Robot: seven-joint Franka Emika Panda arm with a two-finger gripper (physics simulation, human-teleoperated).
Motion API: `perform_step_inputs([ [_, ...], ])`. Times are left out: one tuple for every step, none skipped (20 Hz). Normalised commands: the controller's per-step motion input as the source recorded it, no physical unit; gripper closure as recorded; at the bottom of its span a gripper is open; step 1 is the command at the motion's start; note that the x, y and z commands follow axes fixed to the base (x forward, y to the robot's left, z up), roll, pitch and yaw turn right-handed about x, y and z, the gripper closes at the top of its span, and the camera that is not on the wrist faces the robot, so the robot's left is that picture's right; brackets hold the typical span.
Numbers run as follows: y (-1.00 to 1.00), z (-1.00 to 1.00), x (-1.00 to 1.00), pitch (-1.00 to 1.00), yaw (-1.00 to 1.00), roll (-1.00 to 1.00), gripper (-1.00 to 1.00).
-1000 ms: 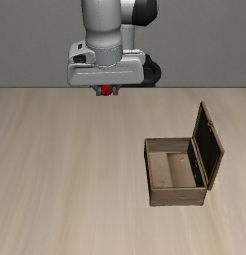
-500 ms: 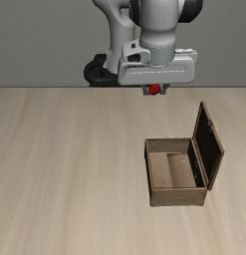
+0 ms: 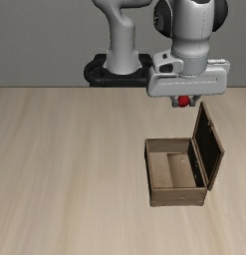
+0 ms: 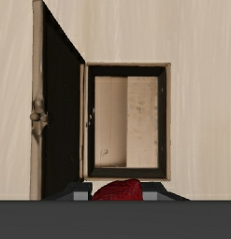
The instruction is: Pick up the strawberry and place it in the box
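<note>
A red strawberry [image 3: 181,101] hangs under my hand, and my gripper [image 3: 181,102] is shut on it, high above the table. In the wrist view the strawberry [image 4: 118,191] sits between my fingertips, with the gripper [image 4: 118,194] right over the near rim of the box. The dark wooden box [image 3: 175,171] stands open on the table at the exterior view's right, its lid [image 3: 206,144] raised on its right side. From the wrist, the box interior [image 4: 127,121] lies just ahead of the strawberry, with the lid [image 4: 59,103] swung open beside it.
The light wooden tabletop [image 3: 65,169] spreads wide to the exterior view's left of the box. The robot's black base [image 3: 120,73] stands at the far edge.
My hand has carried the strawberry toward the exterior view's right, from left of the table's middle to above the box's far rim.
</note>
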Motion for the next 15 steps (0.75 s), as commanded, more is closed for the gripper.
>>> perform_step_inputs([
  [0.00, 0.00, 1.00, 0.00, 0.00, 0.00, 1.00],
  [0.00, 0.00, 1.00, 0.00, 0.00, 0.00, 1.00],
  [0.00, 0.00, 1.00, 0.00, 0.00, 0.00, 1.00],
  [0.00, 0.00, 1.00, 0.00, 0.00, 0.00, 1.00],
  [0.00, 0.00, 1.00, 0.00, 0.00, 0.00, 1.00],
  [0.00, 0.00, 1.00, 0.00, 0.00, 0.00, 1.00],
  [0.00, 0.00, 0.00, 0.00, 0.00, 0.00, -1.00],
  [0.00, 0.00, 0.00, 0.00, 0.00, 0.00, -1.00],
  [0.00, 0.00, 0.00, 0.00, 0.00, 0.00, -1.00],
  [0.00, 0.00, 0.00, 0.00, 0.00, 0.00, -1.00],
  [0.00, 0.00, 0.00, 0.00, 0.00, 0.00, -1.00],
  [0.00, 0.00, 0.00, 0.00, 0.00, 0.00, -1.00],
  [0.00, 0.00, 0.00, 0.00, 0.00, 0.00, -1.00],
  [0.00, 0.00, 0.00, 0.00, 0.00, 0.00, -1.00],
  [0.00, 0.00, 0.00, 0.00, 0.00, 0.00, -1.00],
])
